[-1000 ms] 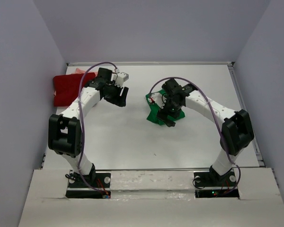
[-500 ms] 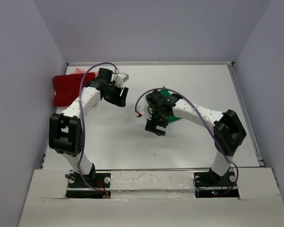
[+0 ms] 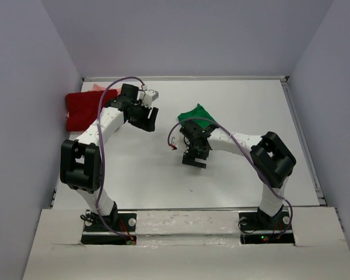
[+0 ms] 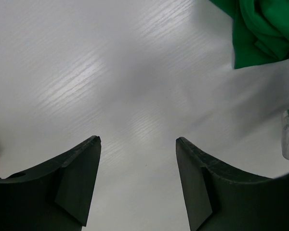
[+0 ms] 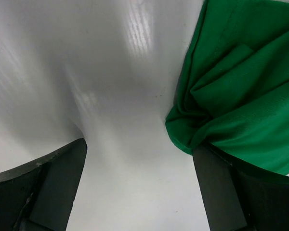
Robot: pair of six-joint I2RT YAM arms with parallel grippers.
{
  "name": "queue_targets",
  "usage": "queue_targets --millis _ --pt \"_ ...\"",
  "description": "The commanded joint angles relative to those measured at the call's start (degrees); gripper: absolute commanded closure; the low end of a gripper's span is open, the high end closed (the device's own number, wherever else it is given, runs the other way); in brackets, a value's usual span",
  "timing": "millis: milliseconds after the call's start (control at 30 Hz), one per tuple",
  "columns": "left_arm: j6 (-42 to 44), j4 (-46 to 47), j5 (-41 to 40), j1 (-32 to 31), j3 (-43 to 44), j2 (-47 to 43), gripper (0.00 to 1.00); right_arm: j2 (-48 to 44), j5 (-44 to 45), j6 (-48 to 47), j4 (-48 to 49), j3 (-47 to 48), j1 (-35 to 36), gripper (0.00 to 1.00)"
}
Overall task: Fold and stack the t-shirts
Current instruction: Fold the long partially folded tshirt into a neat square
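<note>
As the left gripper (image 3: 148,120) and right gripper (image 3: 193,159) hang open and empty above the table (image 3: 251,99), the green t-shirt (image 3: 195,112) lies crumpled beside the right one; the dark red t-shirt (image 3: 81,108) rests far left.

Bare table (image 3: 245,99) lies open from 12 to 3 o'clock and along the near strip at 6 o'clock, while the crumpled green t-shirt (image 3: 195,112) sits just beyond centre, the red t-shirt (image 3: 81,108) fills the 10 o'clock corner against the left wall (image 3: 29,116), and the right arm (image 3: 245,143) stretches from 4 o'clock to centre.
</note>
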Motion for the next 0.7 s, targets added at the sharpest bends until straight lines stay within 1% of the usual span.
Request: queue_targets --millis 0,233,433,567,667 --pt "-0.2 0.3 0.6 0.3 -0.4 -2.7 0.28 1.3 2.2 -0.5 4.8 -0.6 0.2 0.06" --pt "-0.1 0.4 0.6 0.4 -0.7 -3.4 0.28 1.0 3.6 -1.0 4.8 1.9 0.2 0.11" --pt "-0.2 0.5 0.8 0.3 -0.5 -3.4 0.28 -3.5 6.5 -2.3 2.3 5.5 0.2 0.11" --pt "-0.8 0.9 2.5 0.3 -1.0 -2.5 0.28 -5.9 8.4 -2.5 1.8 8.4 0.2 0.09" --pt "-1.6 0.5 6.1 0.2 -0.7 -0.8 0.33 -7.6 10.1 -2.5 1.6 10.9 0.2 0.09"
